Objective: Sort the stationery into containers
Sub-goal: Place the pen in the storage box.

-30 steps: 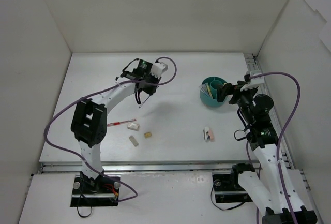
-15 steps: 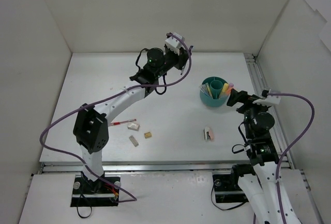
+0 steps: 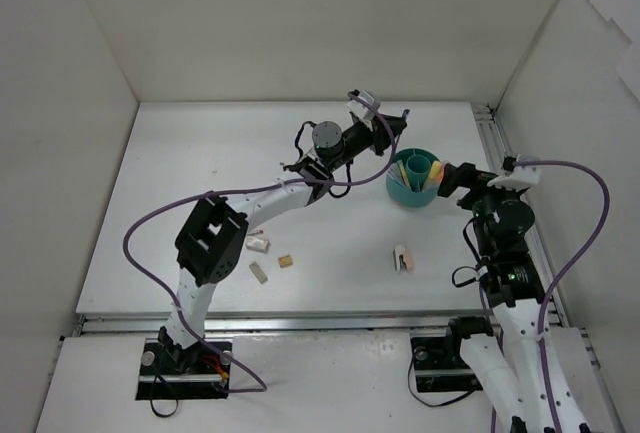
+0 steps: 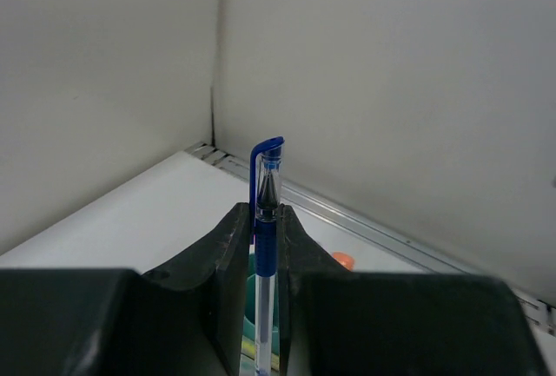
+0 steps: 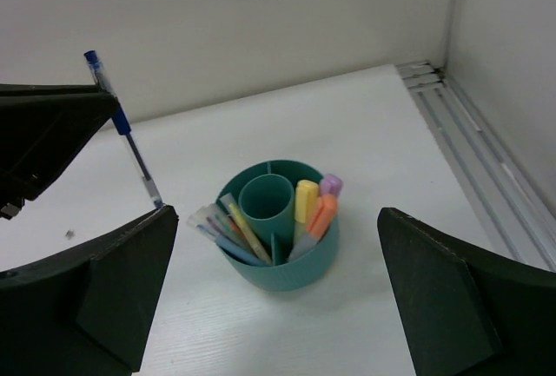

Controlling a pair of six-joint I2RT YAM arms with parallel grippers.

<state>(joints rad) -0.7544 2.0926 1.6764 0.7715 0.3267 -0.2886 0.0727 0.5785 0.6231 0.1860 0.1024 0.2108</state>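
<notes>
White table [image 3: 200, 153]: left end effector [image 4: 263, 213] clamps blue pen [image 4: 266, 176] near teal organiser [image 5: 287, 267].

Counting 1 teal organiser [image 5: 287, 267] standing on the table [image 3: 200, 153], w/ 1 inner tube [image 5: 266, 202] rising at its centre. Markers showing in its right side: 3 total, i.e. 1 yellow marker [image 5: 306, 201], 1 orange marker [image 5: 322, 214], 1 purple marker [image 5: 330, 185]. In its left side, thin pens [image 5: 228, 224] leaning: looking like 3 or 4, overlapping too much for a firm no. Seeing 1 blue pen [image 4: 265, 246], up off the table. Erasers lying loose on the table: 4 total, i.e. 1 white eraser [image 3: 258, 244], 1 small tan eraser [image 3: 286, 261], 1 longer tan eraser [image 3: 259, 272], 1 pink-and-white eraser [image 3: 403, 258]. Arms reaching in: 2, i.e. left arm [image 3: 270, 193] and right arm [image 3: 505, 253].
</notes>
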